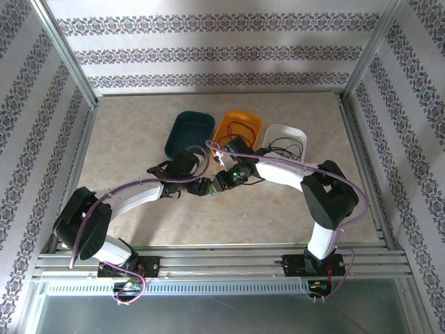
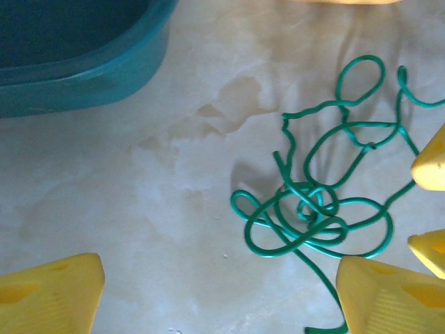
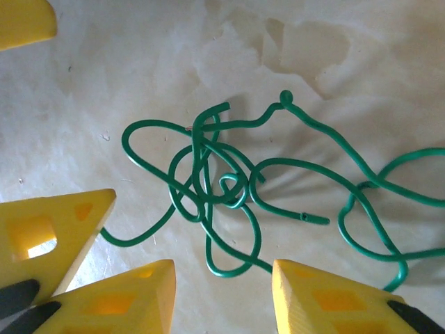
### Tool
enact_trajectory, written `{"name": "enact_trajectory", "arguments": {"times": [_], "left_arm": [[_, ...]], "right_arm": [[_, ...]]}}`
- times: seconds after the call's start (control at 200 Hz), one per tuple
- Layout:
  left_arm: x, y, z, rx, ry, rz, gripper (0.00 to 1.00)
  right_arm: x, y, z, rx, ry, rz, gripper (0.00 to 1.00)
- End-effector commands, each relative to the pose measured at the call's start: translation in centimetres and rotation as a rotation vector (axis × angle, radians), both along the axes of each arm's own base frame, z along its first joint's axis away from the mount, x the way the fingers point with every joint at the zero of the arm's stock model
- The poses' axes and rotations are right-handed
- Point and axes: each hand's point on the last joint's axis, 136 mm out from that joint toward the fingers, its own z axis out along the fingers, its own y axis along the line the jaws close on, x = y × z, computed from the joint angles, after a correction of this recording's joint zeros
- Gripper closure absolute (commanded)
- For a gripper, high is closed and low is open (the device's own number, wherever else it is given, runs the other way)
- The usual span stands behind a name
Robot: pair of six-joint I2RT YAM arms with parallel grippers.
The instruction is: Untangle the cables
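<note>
Green cable lies knotted on tabletop, near teal tray, both hands over it. Left hand wide open, gripping nothing. Right hand jaws parted, cable loop lying between fingertips, not pinched.

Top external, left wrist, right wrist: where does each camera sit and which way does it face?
Top external: above, behind the bases, facing down on the table; left arm, right arm show.
Left wrist: faces down at green cable, teal tray; left gripper at bottom.
Right wrist: faces down at green cable; right gripper at bottom.
Shared: both wrists see the green cable.
</note>
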Motion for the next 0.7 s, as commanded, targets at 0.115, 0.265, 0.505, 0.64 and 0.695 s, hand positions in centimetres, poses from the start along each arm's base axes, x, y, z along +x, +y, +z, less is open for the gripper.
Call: {"name": "enact_trajectory", "arguments": {"times": [0.115, 0.265, 0.505, 0.64, 0.695], "left_arm": [[0.9, -1.5, 0.8, -0.05, -0.059, -0.04, 0.19], [1.2, -2.4, 0.6, -0.05, -0.061, -0.093, 0.3], [1.0, -4.3, 0.6, -0.081, -0.04, -0.212, 0.32], [1.2, -5.1, 0.5, -0.112, -0.033, -0.228, 0.36], [1.4, -5.5, 0.6, -0.136, -0.034, -0.228, 0.38]], "right_arm": [[0.2, -0.3, -2.3, -0.073, 0.047, 0.007, 0.59], [-0.2, -2.1, -3.4, -0.119, 0.07, -0.02, 0.59], [-0.7, -3.8, -4.0, -0.102, 0.11, -0.052, 0.6], [-1.1, -4.1, -4.1, -0.083, 0.125, -0.054, 0.6], [-1.3, -4.2, -4.1, -0.076, 0.131, -0.055, 0.6]]}}
